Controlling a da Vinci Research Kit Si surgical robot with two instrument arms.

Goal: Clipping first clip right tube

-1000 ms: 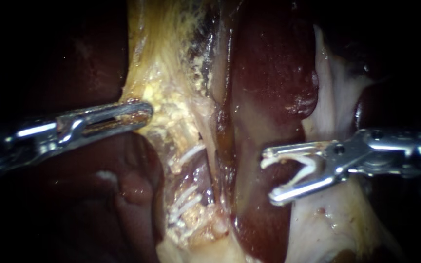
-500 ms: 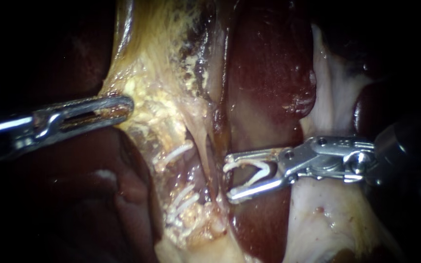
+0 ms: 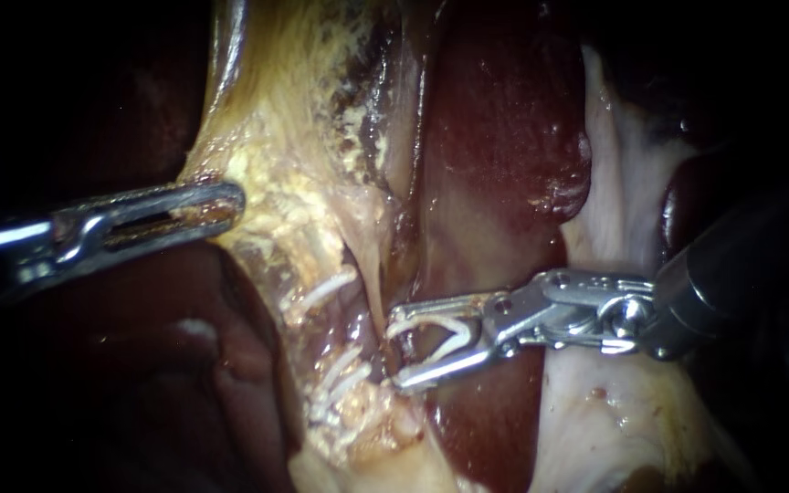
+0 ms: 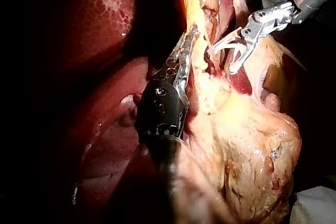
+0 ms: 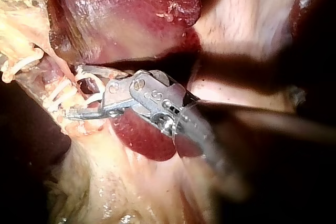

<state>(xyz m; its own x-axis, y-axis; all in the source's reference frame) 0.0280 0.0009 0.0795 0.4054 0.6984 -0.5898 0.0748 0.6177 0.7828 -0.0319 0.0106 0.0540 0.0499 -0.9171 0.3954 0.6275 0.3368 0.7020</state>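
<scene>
My right instrument (image 3: 397, 352) comes in from the right, its jaws spread wide around an open white clip (image 3: 440, 336) that both jaws touch. The clip's mouth reaches a thin pale tube (image 3: 372, 274) running down the middle; I cannot tell whether it straddles the tube. The right wrist view has these jaws (image 5: 73, 90) against the same strand. My left instrument (image 3: 230, 203) is shut on the edge of yellowish fatty tissue (image 3: 285, 210), holding it out to the left. In the left wrist view its jaws (image 4: 191, 32) grip that tissue beside the right instrument (image 4: 223, 59).
One white clip sits on the tissue left of the tube, with more clips (image 3: 340, 379) lower down. Dark red liver (image 3: 504, 137) lies behind the right instrument, and pale tissue (image 3: 614, 402) lies under its shaft.
My right instrument has moved left with the open clip, from over the liver to the thin tube. My left instrument has drawn the yellowish tissue slightly further left.
</scene>
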